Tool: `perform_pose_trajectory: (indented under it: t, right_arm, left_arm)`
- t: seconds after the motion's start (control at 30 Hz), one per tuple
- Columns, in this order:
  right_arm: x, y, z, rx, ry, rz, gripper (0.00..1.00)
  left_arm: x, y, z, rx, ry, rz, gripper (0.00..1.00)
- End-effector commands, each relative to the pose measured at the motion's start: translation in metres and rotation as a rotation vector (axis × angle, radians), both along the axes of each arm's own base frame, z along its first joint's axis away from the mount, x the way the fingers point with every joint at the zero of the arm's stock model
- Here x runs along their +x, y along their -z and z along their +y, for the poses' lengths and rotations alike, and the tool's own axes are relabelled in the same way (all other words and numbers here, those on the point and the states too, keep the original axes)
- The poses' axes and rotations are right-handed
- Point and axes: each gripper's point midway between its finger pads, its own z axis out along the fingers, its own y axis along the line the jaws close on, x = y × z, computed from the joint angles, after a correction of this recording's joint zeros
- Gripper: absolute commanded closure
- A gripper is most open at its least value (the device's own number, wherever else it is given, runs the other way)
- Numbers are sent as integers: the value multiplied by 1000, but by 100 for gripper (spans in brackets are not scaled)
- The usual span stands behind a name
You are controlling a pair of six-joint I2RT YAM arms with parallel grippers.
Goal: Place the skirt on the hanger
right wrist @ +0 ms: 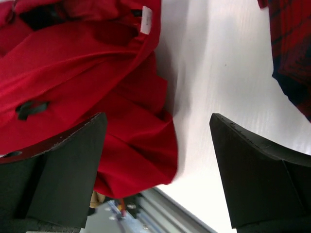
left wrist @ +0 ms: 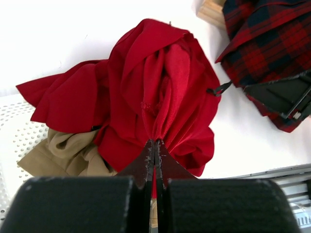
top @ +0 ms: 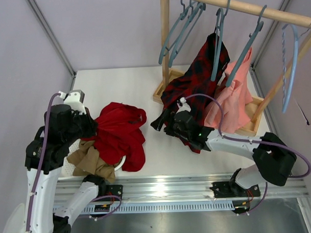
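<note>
Nearest, left hand clenched on a thin fold of the bright-red soft cloth skirt, bunched in a heap on the white surface well to the left of the wooden clothes rack. Pinched by only a narrow pleat: likely to slip free on lifting, or to rise as a wad with no waistband exposed. Crumpled tan-brown garment tucked under the skirt's near edge, farther from the rack; liable to be dragged up too. Right hand spread wide and grasping nothing, between skirt and rack, close to the hanging red-and-black plaid garment; some risk of snagging that instead. Farther back, empty slim grey-blue plastic hanger on the rack's rod, beside the post. Waistband hard to pick out among the folds; underside of the heap hidden. No telling the intended hanger from its neighbours.
</note>
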Motion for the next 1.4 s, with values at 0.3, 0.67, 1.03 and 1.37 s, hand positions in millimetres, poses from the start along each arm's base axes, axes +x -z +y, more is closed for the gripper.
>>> perform_pose_trajectory:
  t: [0.3,0.67,1.03,1.37]
  right_arm:
    - [32,-40,44,428,110,133,8]
    - [28,-15,91,469,94,319,22]
    - [44,-15,94,402,122,297,100]
    - [15,-75,20,23,95,-59,100]
  left_arm:
    - [1,7,3,41,20,-15,100]
    - [0,4,5,57,24,-42,100]
    - [0,-1,17,97,-19,-82,100]
    - [6,-79,2,58,69,-254,7]
